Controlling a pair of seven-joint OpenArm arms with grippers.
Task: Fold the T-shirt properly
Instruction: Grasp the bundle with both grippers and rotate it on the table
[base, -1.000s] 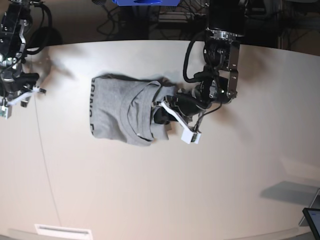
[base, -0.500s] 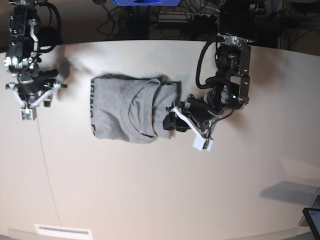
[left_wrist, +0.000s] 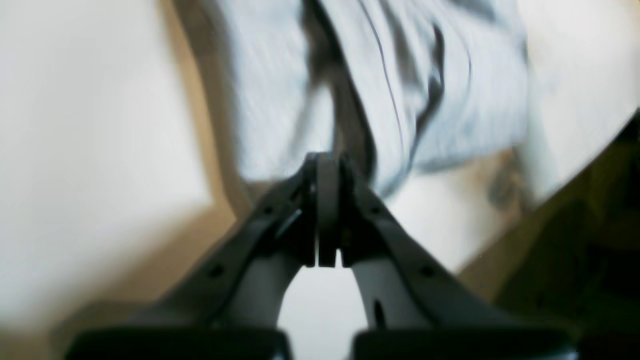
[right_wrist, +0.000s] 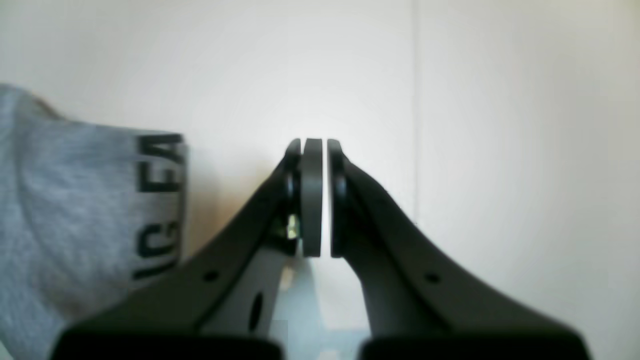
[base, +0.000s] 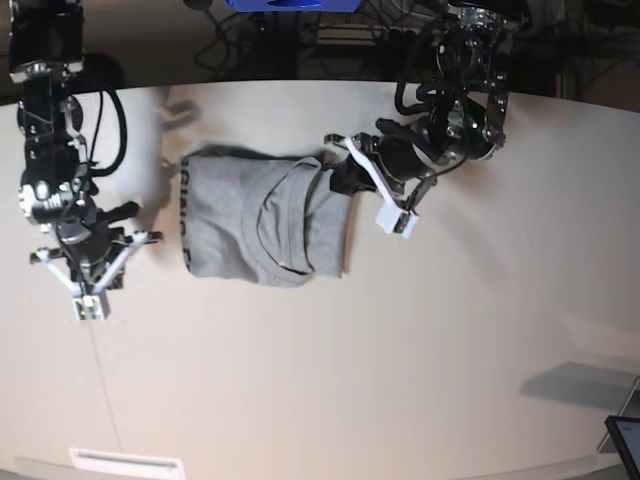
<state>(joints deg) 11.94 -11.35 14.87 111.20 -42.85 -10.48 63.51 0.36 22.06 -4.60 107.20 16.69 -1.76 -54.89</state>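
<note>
The T-shirt is seen lying folded into a compact bundle on the table, toward its far side. The left gripper is clenched on nothing beside the bundle's right far corner. The right gripper is likewise clenched empty, just left of the lettered edge.
</note>
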